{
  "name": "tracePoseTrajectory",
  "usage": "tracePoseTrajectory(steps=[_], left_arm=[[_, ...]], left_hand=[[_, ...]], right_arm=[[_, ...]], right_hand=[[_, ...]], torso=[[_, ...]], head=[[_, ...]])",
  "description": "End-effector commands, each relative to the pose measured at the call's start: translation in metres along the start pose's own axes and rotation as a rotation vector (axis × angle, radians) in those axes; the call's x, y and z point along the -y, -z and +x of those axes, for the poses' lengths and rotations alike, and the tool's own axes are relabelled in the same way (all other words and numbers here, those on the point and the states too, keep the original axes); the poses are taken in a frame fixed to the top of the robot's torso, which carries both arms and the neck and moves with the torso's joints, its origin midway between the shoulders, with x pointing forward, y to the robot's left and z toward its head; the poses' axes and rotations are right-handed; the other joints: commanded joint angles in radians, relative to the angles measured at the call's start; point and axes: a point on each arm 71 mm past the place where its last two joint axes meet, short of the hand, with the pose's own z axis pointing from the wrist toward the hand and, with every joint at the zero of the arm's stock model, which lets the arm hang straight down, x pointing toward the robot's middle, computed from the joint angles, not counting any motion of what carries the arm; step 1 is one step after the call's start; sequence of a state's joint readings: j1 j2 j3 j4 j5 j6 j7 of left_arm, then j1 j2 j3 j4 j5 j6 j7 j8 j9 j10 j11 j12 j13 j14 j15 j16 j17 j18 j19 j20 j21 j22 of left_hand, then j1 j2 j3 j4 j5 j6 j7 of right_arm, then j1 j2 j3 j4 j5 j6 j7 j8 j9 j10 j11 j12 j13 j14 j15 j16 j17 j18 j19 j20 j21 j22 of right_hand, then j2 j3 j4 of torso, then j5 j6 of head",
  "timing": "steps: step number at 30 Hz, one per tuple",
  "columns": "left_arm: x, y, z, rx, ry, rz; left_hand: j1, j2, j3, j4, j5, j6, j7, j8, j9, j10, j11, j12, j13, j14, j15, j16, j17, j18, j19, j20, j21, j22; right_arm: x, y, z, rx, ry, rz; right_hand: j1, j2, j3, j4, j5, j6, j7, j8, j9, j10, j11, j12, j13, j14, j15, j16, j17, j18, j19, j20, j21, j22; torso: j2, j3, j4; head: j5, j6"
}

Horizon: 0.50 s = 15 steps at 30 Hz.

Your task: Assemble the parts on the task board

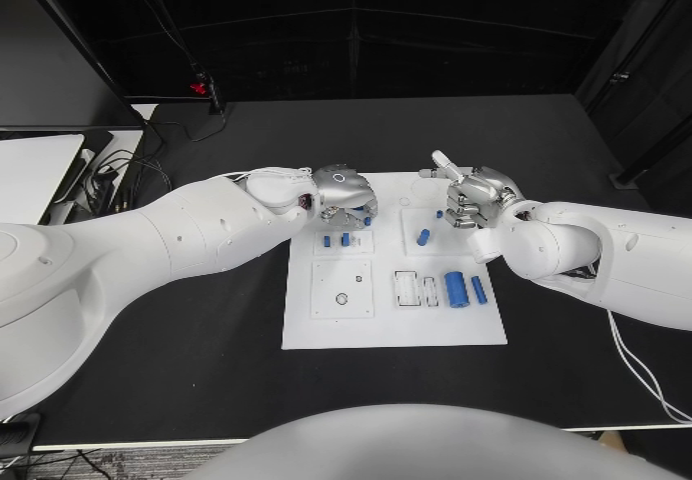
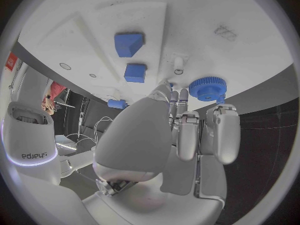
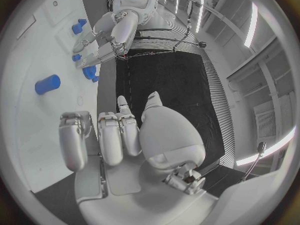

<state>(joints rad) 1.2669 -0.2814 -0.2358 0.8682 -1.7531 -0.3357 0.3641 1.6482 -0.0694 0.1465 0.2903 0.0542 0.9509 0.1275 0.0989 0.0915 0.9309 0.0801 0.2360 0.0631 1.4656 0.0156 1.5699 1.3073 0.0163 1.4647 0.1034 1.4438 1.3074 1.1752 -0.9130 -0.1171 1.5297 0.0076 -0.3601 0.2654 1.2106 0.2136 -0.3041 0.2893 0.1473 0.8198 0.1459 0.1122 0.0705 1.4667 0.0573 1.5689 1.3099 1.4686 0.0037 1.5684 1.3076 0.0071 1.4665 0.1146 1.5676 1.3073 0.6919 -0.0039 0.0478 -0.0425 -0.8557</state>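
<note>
Head view: the white board (image 1: 392, 330) sits mid-frame on the black counter (image 1: 173, 360). Left hand (image 1: 343, 196) hovers over the board's upper left corner, fingers curled in, a small blue part held between thumb and fingertips. In its wrist view a blue gear (image 2: 207, 88) sits on the board just beyond the fingertips (image 2: 177, 96), and I cannot tell whether they touch it. Right hand (image 1: 475, 197) hangs over the upper right corner, clenched on nothing. Counting blue parts on the board: two small pegs (image 1: 336, 240) just below the left hand, one cylinder (image 1: 424, 237) and a small peg by the right hand, and lower right a thick cylinder (image 1: 456, 289) beside a thin bar (image 1: 479, 290).
</note>
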Motion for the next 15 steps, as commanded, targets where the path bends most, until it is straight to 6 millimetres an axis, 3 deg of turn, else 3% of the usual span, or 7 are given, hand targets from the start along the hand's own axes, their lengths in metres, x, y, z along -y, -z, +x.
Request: tracePoseTrajectory(steps=[1,6,15], left_arm=[[0.0001,-0.0007,0.0013,-0.021,-0.009,0.002],[0.0009,-0.0017,0.0017,-0.028,-0.007,0.004],[0.0012,-0.0029,0.0026,-0.040,-0.003,0.000]], left_hand=[[0.001,0.011,0.008,0.001,-0.002,0.006,0.003,-0.007,-0.002,0.006,0.002,-0.004,-0.001,0.105,0.005,0.001,0.264,0.020,0.020,0.008,-0.006,0.200],[-0.007,0.026,0.019,0.002,-0.001,0.008,0.004,-0.009,-0.004,0.010,0.003,-0.008,-0.002,0.105,0.008,0.001,0.264,0.021,0.017,0.011,-0.012,0.198],[-0.006,0.028,0.025,0.000,-0.002,0.011,0.004,-0.010,-0.005,0.016,0.003,-0.008,-0.001,0.105,0.010,0.001,0.264,0.021,0.016,0.012,-0.014,0.197]], right_arm=[[-0.0017,-0.0001,0.0010,-0.005,0.001,-0.012],[-0.0016,-0.0003,0.0008,-0.005,0.001,-0.013],[-0.0016,-0.0006,0.0011,-0.005,0.002,-0.013]], right_hand=[[0.002,0.007,-0.005,-0.001,0.000,0.004,0.003,0.006,-0.001,0.104,0.008,0.002,0.261,0.102,0.008,0.002,0.263,-0.007,0.104,0.008,0.003,0.263],[0.002,0.007,-0.005,-0.001,0.000,0.004,0.003,0.006,-0.001,0.104,0.008,0.002,0.261,0.102,0.008,0.002,0.263,-0.007,0.104,0.008,0.003,0.263],[0.002,0.007,-0.005,-0.001,0.000,0.004,0.003,0.006,-0.001,0.104,0.008,0.002,0.261,0.102,0.008,0.002,0.263,-0.007,0.104,0.008,0.003,0.263]], torso=[[0.000,0.0003,0.0004],[-0.001,0.0001,0.0003],[-0.001,0.0009,0.0009]], head=[[0.001,-0.001],[0.000,-0.003],[-0.002,-0.001]])
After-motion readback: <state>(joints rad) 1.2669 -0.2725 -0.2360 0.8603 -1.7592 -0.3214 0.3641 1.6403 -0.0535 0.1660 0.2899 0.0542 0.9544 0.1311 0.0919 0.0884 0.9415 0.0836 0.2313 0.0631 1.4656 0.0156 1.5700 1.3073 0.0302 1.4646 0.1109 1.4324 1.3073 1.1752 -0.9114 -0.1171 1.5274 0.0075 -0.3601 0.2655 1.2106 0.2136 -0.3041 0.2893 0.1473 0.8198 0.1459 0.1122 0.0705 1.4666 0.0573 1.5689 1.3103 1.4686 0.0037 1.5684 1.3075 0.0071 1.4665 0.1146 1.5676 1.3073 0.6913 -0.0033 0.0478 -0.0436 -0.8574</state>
